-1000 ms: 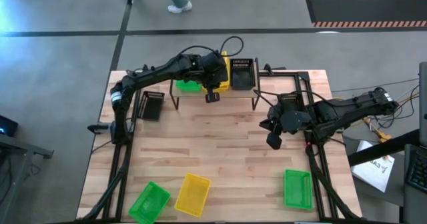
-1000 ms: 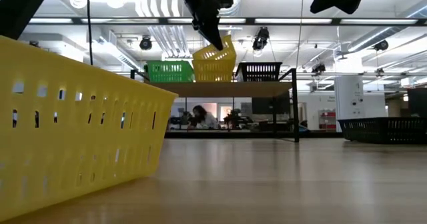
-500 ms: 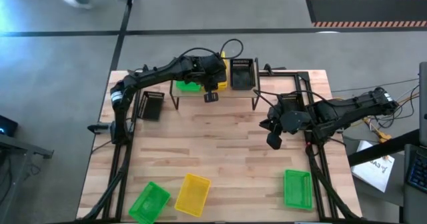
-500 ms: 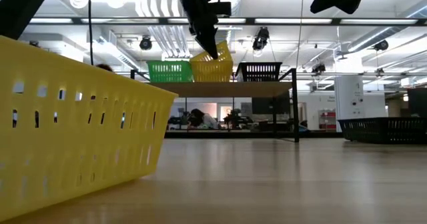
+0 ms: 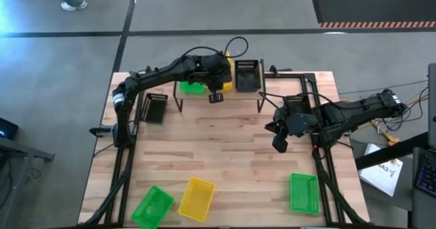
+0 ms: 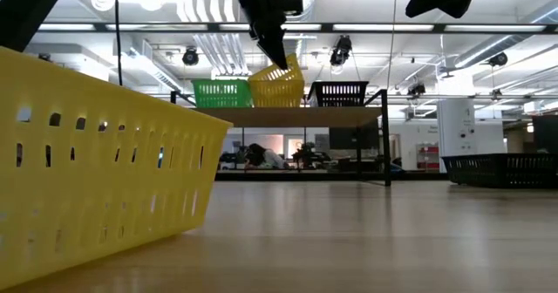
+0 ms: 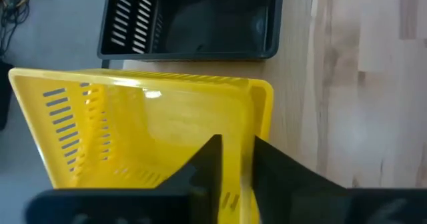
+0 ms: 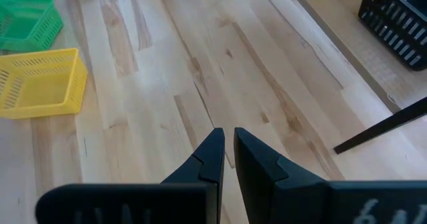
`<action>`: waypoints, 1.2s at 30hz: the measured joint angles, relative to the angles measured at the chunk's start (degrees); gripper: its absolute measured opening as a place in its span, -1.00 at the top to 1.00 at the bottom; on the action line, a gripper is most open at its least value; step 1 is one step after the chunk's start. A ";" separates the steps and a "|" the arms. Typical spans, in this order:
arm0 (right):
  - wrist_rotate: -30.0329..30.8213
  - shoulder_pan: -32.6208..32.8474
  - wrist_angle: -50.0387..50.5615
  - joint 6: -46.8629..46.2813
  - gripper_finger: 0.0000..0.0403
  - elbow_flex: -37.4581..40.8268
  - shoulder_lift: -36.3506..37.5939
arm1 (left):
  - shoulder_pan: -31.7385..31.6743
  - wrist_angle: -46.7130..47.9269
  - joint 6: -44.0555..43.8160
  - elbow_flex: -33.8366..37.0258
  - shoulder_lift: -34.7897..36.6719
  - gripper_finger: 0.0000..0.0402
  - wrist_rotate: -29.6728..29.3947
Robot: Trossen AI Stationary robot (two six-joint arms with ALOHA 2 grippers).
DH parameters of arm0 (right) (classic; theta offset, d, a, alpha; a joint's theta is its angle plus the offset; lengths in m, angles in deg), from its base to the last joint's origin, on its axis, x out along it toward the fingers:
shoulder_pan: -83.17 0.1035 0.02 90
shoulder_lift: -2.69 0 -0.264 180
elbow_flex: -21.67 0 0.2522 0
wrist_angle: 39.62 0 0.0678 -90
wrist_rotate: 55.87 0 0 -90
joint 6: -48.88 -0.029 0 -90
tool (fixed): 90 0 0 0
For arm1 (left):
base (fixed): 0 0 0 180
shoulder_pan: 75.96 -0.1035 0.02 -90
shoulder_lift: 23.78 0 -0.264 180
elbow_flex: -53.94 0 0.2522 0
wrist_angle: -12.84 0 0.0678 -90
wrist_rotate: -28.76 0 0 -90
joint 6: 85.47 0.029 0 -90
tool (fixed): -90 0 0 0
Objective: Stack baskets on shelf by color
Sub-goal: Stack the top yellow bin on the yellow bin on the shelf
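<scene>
1. The left gripper (image 7: pixel 232 159) has its jaws pinched on the near wall of a yellow basket (image 7: pixel 147 127), one finger inside and one outside, as the left wrist view shows.
2. From the low view that yellow basket (image 6: pixel 277 85) sits tilted over the shelf (image 6: pixel 288 116), one end raised, between a green basket (image 6: pixel 221 93) and a black basket (image 6: pixel 338 93) that both rest level on the plank.
3. In the high view the left gripper (image 5: pixel 215 93) is over the shelf's middle, with the black basket (image 5: pixel 246 75) just beside the yellow one.
4. The step in hand looks like setting this yellow basket into the other yellow one in the middle slot; it does not seem to be flat yet.
5. The next move, as I judge it, calls for lowering the raised end until it nests in the yellow basket already on the shelf, then spreading the jaws and lifting straight up so the wall is not dragged.
6. The right gripper (image 8: pixel 224 154) hangs over bare desk (image 8: pixel 200 71) with its jaws pressed nearly together, holding nothing.
7. Still on the desk: a third yellow basket (image 5: pixel 197 197), two green ones (image 5: pixel 152 206) (image 5: pixel 304 192) near the front edge, and another black basket (image 5: pixel 155 108) left of the shelf.
</scene>
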 joint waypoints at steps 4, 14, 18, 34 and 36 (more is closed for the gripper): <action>0.00 0.00 0.02 0.00 0.86 0.00 0.02 | 0.01 0.05 0.01 -0.03 0.00 0.97 0.00; 0.04 0.00 0.16 0.02 0.86 0.00 0.02 | 0.91 1.15 2.55 -3.21 0.11 0.99 -2.06; 0.13 0.00 0.37 0.02 0.86 0.00 0.02 | 0.93 3.59 2.85 -2.31 0.05 1.00 -3.02; 1.51 0.00 0.38 0.02 0.86 0.02 0.04 | 0.94 1.03 4.30 -0.28 -0.22 0.76 -4.45; 1.51 0.00 0.38 0.02 0.86 0.01 0.04 | 0.93 1.03 4.30 -0.28 -0.22 0.64 -4.44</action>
